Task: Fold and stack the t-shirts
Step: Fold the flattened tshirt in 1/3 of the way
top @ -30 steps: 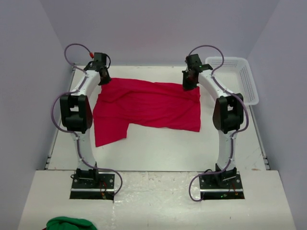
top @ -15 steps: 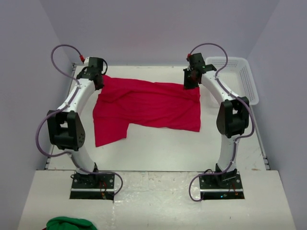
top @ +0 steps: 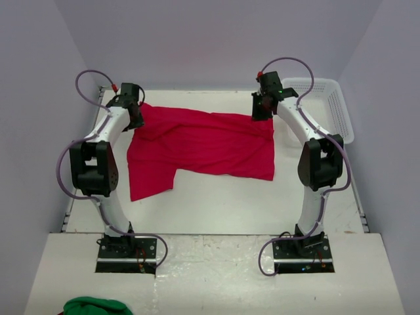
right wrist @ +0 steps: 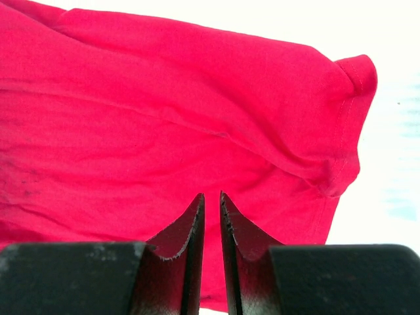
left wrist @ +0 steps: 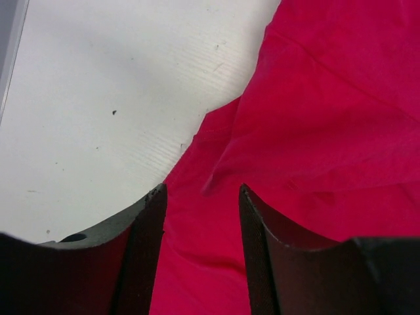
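Left end effector hangs over the far left corner of the t-shirt. Our wrist view shows its two dark fingers standing well apart, with nothing caught between them. Red cloth and a little of the white surface show through the gap. The cloth's edge runs diagonally under the left finger, so that finger sits mostly over bare surface and the other over the shirt.

At the far right corner of the shirt we see the right end effector. Its serrated fingers are parted by only a narrow slit and hold nothing. The cloth below lies in slanting folds, and a hemmed sleeve juts out toward the upper right of that wrist view.

From above, we find the plain red shirt spread across the far half of the surface between the two arms. It forms a wide band, with one flap reaching toward the near left, and shallow creases cross it.

A white mesh basket stands at the far right, beside the right arm and apart from the shirt. A bit of green cloth shows at the bottom left edge, in front of the arm bases.
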You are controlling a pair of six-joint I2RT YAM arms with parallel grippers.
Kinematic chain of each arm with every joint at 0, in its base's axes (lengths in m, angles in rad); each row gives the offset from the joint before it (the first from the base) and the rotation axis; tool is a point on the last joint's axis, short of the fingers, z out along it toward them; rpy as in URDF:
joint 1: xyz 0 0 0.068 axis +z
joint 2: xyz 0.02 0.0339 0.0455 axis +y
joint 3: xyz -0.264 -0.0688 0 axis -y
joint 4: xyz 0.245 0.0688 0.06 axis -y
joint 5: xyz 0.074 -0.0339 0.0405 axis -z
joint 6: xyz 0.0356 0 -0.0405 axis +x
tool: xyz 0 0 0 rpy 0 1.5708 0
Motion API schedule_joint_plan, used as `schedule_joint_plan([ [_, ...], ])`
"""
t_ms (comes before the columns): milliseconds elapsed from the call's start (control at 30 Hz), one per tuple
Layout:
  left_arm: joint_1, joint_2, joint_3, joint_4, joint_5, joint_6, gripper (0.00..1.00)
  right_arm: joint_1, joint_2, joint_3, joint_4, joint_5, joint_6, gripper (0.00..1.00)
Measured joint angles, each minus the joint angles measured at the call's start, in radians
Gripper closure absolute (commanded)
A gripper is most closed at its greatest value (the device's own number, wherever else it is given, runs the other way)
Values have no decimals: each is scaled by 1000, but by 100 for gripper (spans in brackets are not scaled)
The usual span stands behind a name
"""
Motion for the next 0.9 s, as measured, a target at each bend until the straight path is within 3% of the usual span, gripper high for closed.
schedule_joint_plan([
  [433,18,77,0,7,134,3,58,0,0,0,5,2,0,83],
  [467,18,79,0,7,138,3,71,0,0,0,5,2,0,83],
  [600,19,86,7,7,158,5,99,0,-3,-13,14,1,0,83],
  [900,19,101,53,9,196,7,100,0,-10,-44,21,0,1,83],
])
